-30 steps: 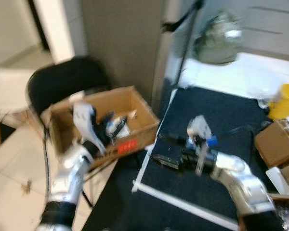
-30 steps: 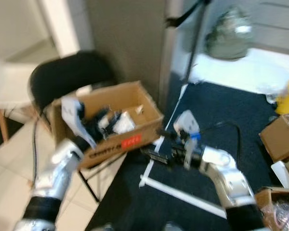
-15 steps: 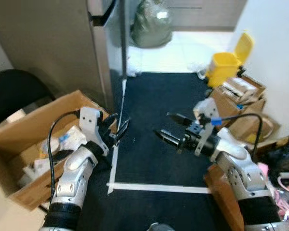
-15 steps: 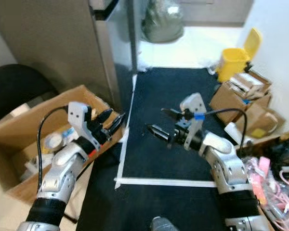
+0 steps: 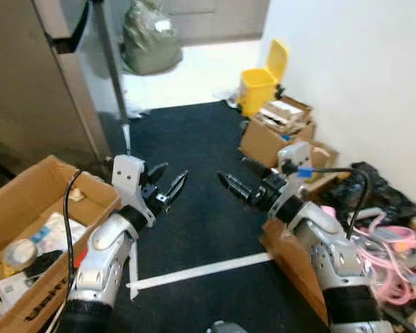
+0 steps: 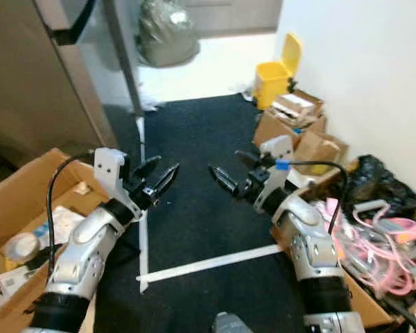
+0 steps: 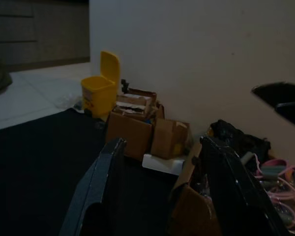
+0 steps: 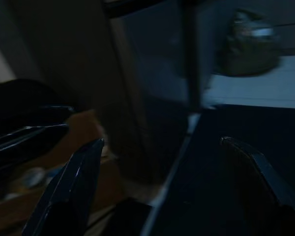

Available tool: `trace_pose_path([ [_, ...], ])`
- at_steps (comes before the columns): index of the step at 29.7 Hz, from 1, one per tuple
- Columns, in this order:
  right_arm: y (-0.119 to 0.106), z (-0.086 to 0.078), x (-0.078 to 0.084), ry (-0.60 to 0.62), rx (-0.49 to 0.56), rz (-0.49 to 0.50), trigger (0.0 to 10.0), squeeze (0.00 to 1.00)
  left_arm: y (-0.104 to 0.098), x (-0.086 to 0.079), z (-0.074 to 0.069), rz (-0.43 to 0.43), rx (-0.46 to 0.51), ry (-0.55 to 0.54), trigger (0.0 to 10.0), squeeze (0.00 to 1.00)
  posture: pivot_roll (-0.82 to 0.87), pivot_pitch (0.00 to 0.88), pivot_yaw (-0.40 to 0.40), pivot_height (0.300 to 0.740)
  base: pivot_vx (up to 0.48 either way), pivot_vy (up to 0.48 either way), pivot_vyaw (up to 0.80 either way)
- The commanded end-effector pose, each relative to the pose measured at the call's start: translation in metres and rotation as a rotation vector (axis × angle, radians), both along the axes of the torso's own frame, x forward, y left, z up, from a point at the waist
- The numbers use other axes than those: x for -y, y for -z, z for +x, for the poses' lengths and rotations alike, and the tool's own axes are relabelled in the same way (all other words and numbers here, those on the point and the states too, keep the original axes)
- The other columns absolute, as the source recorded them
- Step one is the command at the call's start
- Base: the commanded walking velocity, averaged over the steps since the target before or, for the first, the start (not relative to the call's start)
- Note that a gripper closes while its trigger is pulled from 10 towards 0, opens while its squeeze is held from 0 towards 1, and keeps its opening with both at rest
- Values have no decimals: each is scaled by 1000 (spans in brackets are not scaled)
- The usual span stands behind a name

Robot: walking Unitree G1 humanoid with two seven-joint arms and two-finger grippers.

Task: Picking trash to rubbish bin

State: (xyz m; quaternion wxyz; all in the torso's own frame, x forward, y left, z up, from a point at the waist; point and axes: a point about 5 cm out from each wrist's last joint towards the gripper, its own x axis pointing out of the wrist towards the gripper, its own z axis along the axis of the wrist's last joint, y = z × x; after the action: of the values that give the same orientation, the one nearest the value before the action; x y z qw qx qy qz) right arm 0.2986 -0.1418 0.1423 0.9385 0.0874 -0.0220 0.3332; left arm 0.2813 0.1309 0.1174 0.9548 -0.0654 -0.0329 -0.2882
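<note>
**Both grippers raised and empty over the dark mat**

The left gripper (image 5: 168, 187) is held up over the black mat (image 5: 194, 159), its two black fingers (image 7: 96, 189) spread apart with nothing between them. The right gripper (image 5: 237, 182) faces it from the other side, fingers (image 8: 71, 184) likewise wide apart and holding nothing; the two grippers point toward each other, near but not touching.

A strip of white tape (image 5: 201, 270) runs across the mat below the grippers, meeting another strip that runs along the mat's left edge.

Off the mat's left edge stands an open cardboard box (image 5: 35, 208) holding assorted trash (image 5: 28, 246): a round tub, white packets and dark pieces. Behind it rises a grey cabinet (image 5: 28, 90).

By the mat's far right corner stands a yellow bin (image 5: 260, 83) with its lid tipped up, against the white wall (image 5: 360, 76). Just beside it, along the mat's right edge, sit small brown cartons (image 5: 277, 132). Nearer the robot lie a black bag (image 5: 371, 191) and a tangle of pink cords (image 5: 395, 257).

A filled grey-green sack (image 5: 151, 41) rests on the pale floor beyond the mat's far edge.
</note>
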Motion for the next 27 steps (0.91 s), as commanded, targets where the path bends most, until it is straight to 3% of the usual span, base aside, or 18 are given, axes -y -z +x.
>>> trace_pose_path([
  [1,3,-2,-3,3,-5,-4,10000,0,4,-4,-2,27,-19,-10,10000,0,4,0,7,740,0,0,-781],
  [12,3,-2,-3,-20,21,-53,10000,0,7,2,-2,25,-39,19,10000,0,10,0,4,740,0,0,-786],
  [22,-13,-5,4,-57,71,-55,10000,0,7,2,-2,34,-35,4,10000,0,18,0,-10,740,0,0,-788],
  [23,-15,-6,5,-57,72,-43,9020,0,7,1,-2,37,-33,-8,10000,0,18,0,-10,740,0,0,-788],
  [25,-16,-6,6,-59,73,-35,9020,0,7,1,-2,39,-32,-15,10000,0,18,0,-10,740,0,0,-788],
  [26,-18,-6,8,-53,73,-24,7725,0,7,-1,-2,40,-33,-36,10000,0,19,0,-13,740,0,0,-788],
  [27,-19,-6,11,-47,73,-19,7569,0,9,-4,-3,47,-40,-65,10000,0,19,0,-13,740,0,0,-788],
])
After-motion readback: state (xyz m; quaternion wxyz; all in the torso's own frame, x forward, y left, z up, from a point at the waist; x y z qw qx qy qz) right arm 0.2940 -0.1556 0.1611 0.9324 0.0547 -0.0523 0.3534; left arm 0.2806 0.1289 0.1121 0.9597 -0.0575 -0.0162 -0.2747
